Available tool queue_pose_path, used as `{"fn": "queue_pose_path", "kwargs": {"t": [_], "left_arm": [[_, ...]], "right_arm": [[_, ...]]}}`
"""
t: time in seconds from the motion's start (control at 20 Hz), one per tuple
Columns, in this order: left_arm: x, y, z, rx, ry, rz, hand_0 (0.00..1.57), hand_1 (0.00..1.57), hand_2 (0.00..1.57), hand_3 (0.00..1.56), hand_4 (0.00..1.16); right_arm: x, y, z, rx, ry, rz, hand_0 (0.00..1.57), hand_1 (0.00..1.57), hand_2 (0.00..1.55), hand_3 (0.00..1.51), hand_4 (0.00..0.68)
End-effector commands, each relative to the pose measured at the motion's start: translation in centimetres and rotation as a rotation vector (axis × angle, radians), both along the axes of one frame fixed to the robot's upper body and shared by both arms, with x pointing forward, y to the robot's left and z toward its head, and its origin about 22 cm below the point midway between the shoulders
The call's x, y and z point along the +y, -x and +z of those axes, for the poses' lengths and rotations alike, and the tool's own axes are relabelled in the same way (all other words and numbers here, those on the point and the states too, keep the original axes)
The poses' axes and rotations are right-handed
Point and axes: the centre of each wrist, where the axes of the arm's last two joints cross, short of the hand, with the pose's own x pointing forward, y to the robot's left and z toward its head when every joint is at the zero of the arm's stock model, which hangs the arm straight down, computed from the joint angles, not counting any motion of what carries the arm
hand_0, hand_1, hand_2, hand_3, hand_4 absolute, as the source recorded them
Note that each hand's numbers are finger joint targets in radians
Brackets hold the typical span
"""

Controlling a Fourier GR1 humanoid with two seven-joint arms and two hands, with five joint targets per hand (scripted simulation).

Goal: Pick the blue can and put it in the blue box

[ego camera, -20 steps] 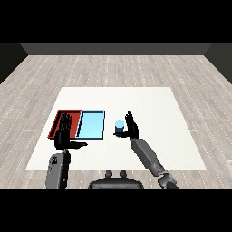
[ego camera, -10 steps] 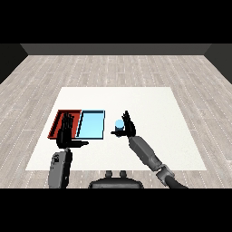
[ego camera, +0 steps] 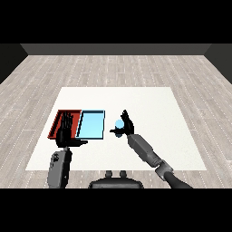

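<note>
Head view: the right hand (ego camera: 125, 123) has shifted left over the last second, but the blue can (ego camera: 119, 125) has stayed in about the same spot on the white table (ego camera: 149, 104), near the blue tray (ego camera: 90, 124). So the can looks not yet picked up. It is still outside the tray, just off its right edge, not over it yet.

Right hand pose: forearm comes up from the lower right, angled toward the trays. The fingers point up behind the can and the thumb hooks across in front at its left, but the hand is not yet closed round the can. Can looks upright; most of its body is hidden by the hand.

Left hand (ego camera: 67, 131) is much where it was, held over the near edge of the red tray (ego camera: 58, 120), fingers straight and pointing up, thumb sticking out to the right, holding nothing. Forearm stands nearly vertical below it.

Judgement: grasp stage; placing into the blue tray is not yet done.
</note>
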Motion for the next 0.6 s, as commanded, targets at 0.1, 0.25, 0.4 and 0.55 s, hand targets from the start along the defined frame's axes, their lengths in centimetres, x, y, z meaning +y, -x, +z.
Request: {"fn": "queue_pose_path", "kwargs": {"t": [0.1, 0.25, 0.4, 0.55], "left_arm": [[0.8, 0.3, -1.1, 0.007, -0.015, 0.009, 0.0, 0.0, 0.0, 0.0, 0.0], [-0.6, 0.2, -0.8, 0.001, -0.002, 0.01, 0.0, 0.0, 0.0, 0.0, 0.0], [0.4, 0.5, -0.7, 0.007, -0.014, -0.003, 0.0, 0.0, 0.0, 0.0, 0.0], [0.0, 0.9, -1.2, 0.01, -0.028, 0.007, 0.0, 0.0, 0.0, 0.0, 0.0]], "right_arm": [[0.5, -0.5, 0.0, 0.019, 0.158, -0.197, 1.54, 1.54, 1.51, 1.48, 0.642], [1.2, 0.6, -0.4, 0.033, 0.24, -0.216, 1.49, 1.49, 1.48, 1.44, 0.634], [0.2, -0.5, -0.8, 0.045, 0.254, -0.211, 1.5, 1.5, 1.48, 1.44, 0.62], [1.2, 0.4, -0.3, 0.019, 0.266, -0.215, 1.5, 1.5, 1.48, 1.44, 0.616]]}}
